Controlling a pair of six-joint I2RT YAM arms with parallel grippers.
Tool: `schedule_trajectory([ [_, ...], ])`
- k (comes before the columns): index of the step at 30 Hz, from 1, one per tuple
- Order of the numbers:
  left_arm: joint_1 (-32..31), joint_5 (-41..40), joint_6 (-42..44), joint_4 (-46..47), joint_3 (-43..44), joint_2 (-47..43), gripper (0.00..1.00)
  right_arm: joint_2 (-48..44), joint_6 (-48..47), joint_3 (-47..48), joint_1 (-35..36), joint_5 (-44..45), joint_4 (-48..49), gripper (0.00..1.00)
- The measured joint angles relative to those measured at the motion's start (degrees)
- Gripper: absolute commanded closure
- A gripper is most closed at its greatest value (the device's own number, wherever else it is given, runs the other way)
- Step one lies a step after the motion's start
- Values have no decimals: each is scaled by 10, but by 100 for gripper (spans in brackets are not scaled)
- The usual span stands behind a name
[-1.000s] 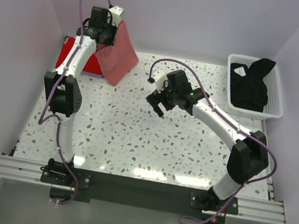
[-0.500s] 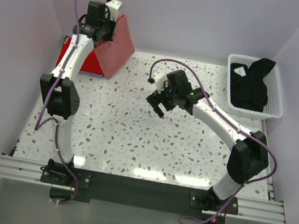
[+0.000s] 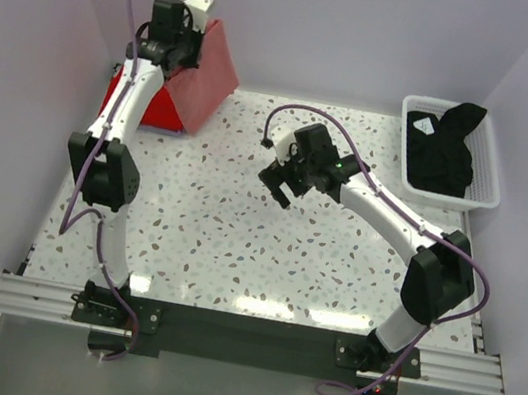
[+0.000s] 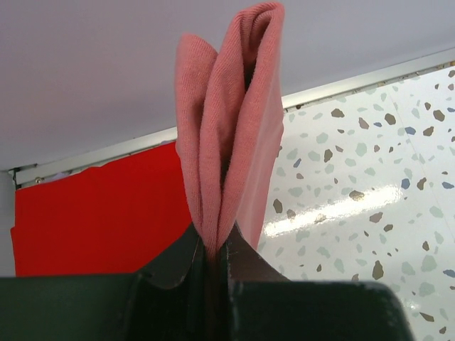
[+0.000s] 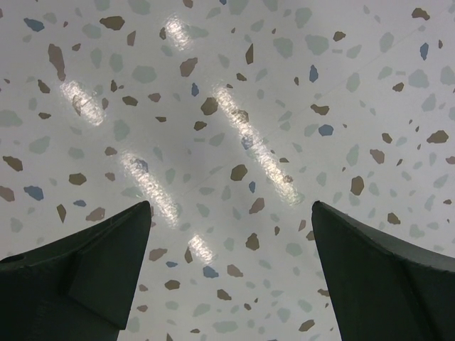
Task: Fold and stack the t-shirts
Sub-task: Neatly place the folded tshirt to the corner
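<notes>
Salmon-pink cloth t-shirt hangs clenched in your left end effector; lower it squarely onto the flat bright red cloth t-shirt. Right end effector gapes empty.

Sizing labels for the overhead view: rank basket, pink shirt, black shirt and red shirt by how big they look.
1. basket
2. pink shirt and black shirt: too alike to rank; pink is held higher
3. red shirt, partly hidden

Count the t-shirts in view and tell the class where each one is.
3. The salmon-pink t-shirt hangs from the left gripper, far left; the red t-shirt lies flat beneath it; the black t-shirt sits in the white basket. Others may be hidden.
</notes>
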Motion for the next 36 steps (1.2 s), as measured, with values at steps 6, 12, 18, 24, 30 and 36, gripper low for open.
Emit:
schedule_trajectory([
  [6, 0, -1, 0, 0, 4, -8, 100, 0, 0, 0, 0, 0, -2, 1],
  [12, 4, -2, 0, -3, 4, -20, 100, 1, 2, 0, 0, 0, -2, 1],
  [18, 13, -2, 0, -5, 4, -24, 100, 13, 4, 1, 0, 0, -3, 1],
  [24, 22, -3, 1, -8, 4, -24, 100, 17, 7, 1, 0, 0, -4, 1],
  [30, 32, -4, 3, -8, 4, -24, 100, 22, 9, 12, 0, 0, -6, 1],
  [36, 47, -8, 14, -5, 7, -13, 100, 34, 9, 21, 0, 0, -7, 1],
])
